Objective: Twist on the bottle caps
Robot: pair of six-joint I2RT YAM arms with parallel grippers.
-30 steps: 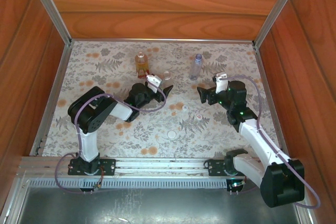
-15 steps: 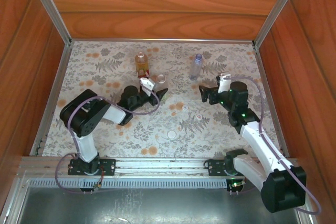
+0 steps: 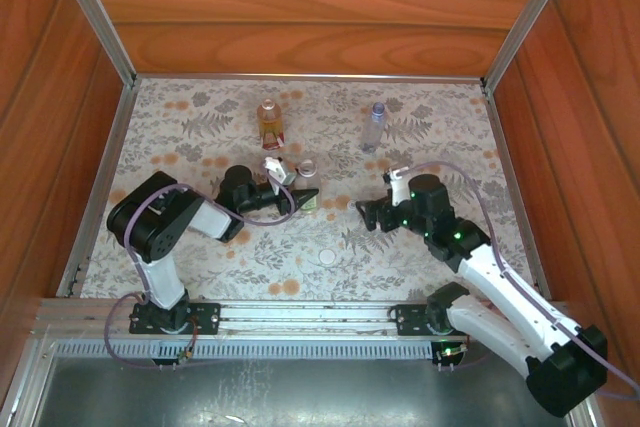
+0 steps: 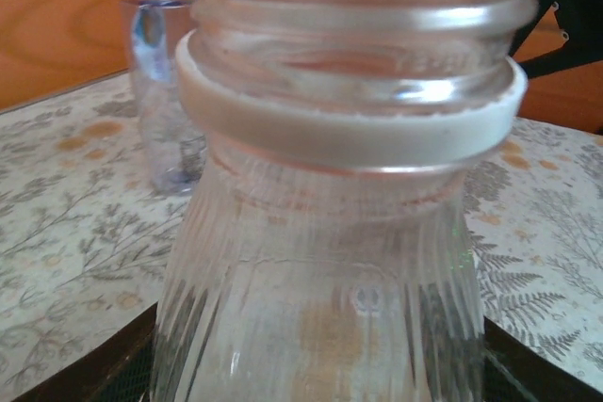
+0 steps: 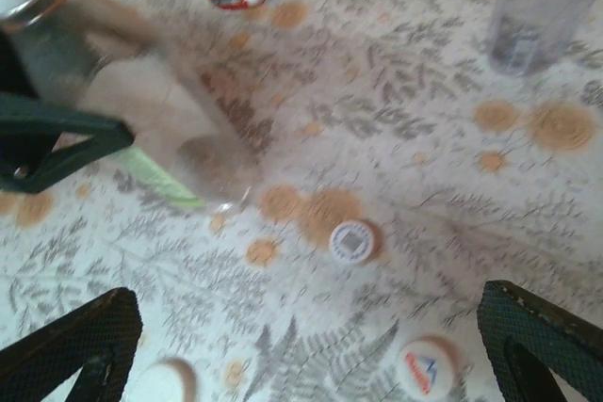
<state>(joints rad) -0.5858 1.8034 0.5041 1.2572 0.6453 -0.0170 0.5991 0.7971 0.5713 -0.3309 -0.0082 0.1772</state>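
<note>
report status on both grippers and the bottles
Left gripper shut on green-label bottle, neck uncapped. Right gripper open above loose bottle caps. Amber bottle and bluish bottle stand farther back, out of the way.

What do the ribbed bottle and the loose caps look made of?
Ribbed bottle: probably clear plastic with a glossy finish. The tablecloth shows through it and the ribs look moulded.
Caps: likely white opaque plastic, smooth, with a dull sheen.
</note>
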